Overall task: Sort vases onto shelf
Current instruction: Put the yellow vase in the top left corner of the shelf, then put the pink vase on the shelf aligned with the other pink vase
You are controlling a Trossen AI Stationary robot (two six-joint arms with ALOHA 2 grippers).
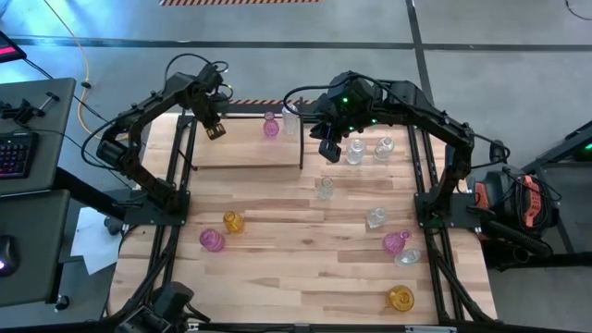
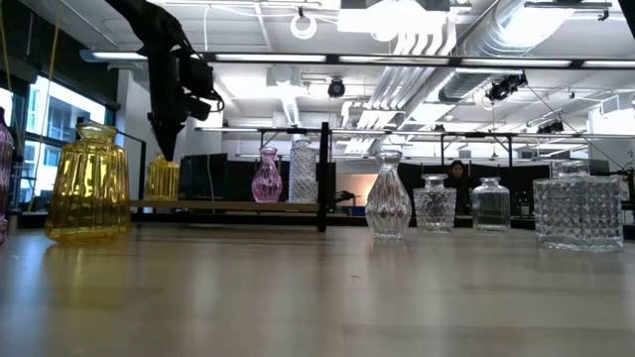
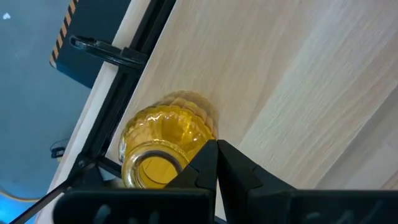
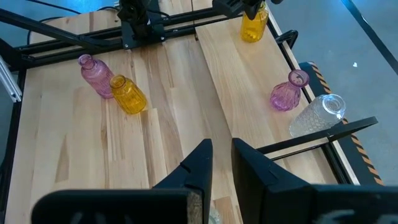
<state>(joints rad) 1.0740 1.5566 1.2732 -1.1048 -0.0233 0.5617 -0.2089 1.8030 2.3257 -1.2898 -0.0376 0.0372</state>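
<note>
The shelf (image 1: 245,153) stands at the table's far left. On its left end stands an amber vase (image 3: 165,140) on its base. My left gripper (image 3: 216,144) is shut, pointing down, right at that vase's mouth (image 2: 164,151). A pink vase (image 1: 271,127) and a clear vase (image 1: 290,120) stand at the shelf's right end by the divider. My right gripper (image 4: 222,144) hangs high over the table's far middle (image 1: 328,153), its fingers a narrow gap apart with nothing between them. My left gripper's shut fingertips (image 3: 208,155) come from above, pointing down, right beside the rim (image 3: 180,163) of the amber vase's mouth. Whether they touch the rim I cannot tell. The vase stands upright on the shelf board.
On the tabletop stand two clear vases (image 1: 354,151) (image 1: 384,146) far right and others (image 1: 325,188) (image 1: 376,217) mid-table. An amber vase (image 1: 233,222) and a pink vase (image 1: 212,240) are on the left. Pink (image 1: 396,242), clear (image 1: 407,257) and amber (image 1: 400,298) vases are near right.
</note>
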